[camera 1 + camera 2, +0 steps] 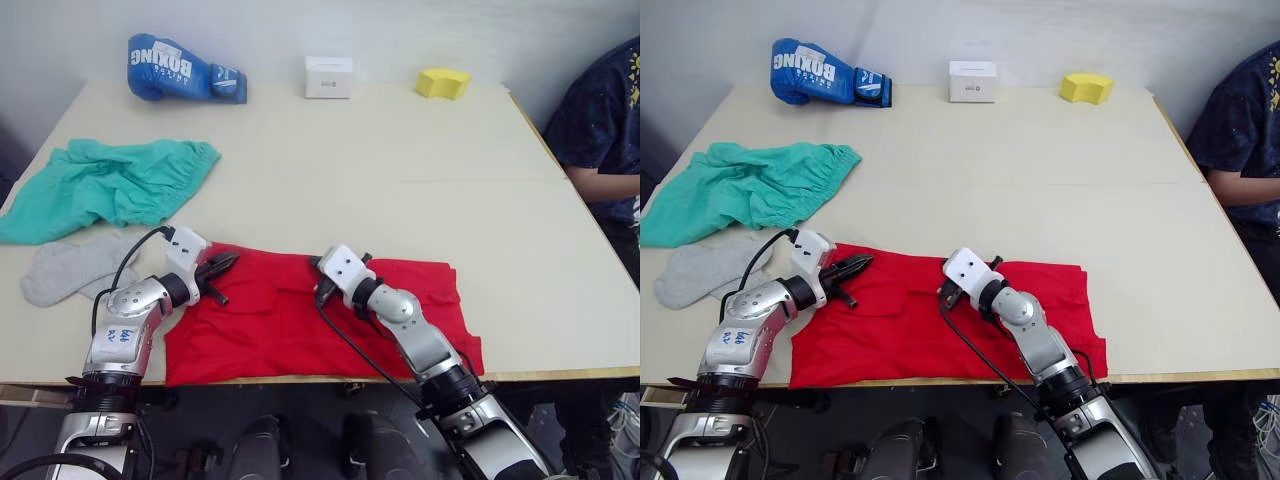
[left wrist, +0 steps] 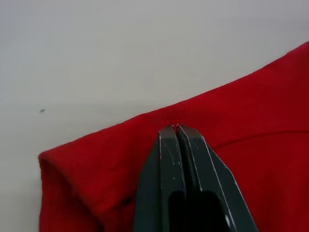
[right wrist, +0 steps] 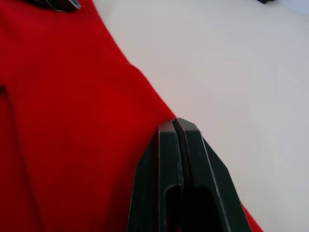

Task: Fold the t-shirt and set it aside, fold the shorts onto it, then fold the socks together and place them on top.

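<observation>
Left eye view shows the t-shirt (image 1: 300, 320) flat at the surface's (image 1: 400, 180) near edge, partly folded; the shorts (image 1: 110, 185) and socks (image 1: 70, 268) lie unfolded to its left. The wrist views add the detail: left gripper (image 2: 177, 126) and right gripper (image 3: 175, 121) each have their fingers pressed together on the shirt's far edge.

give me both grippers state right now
Left gripper: shut, tips at the far edge of the t-shirt.
Right gripper: shut, tips at the same edge.
</observation>
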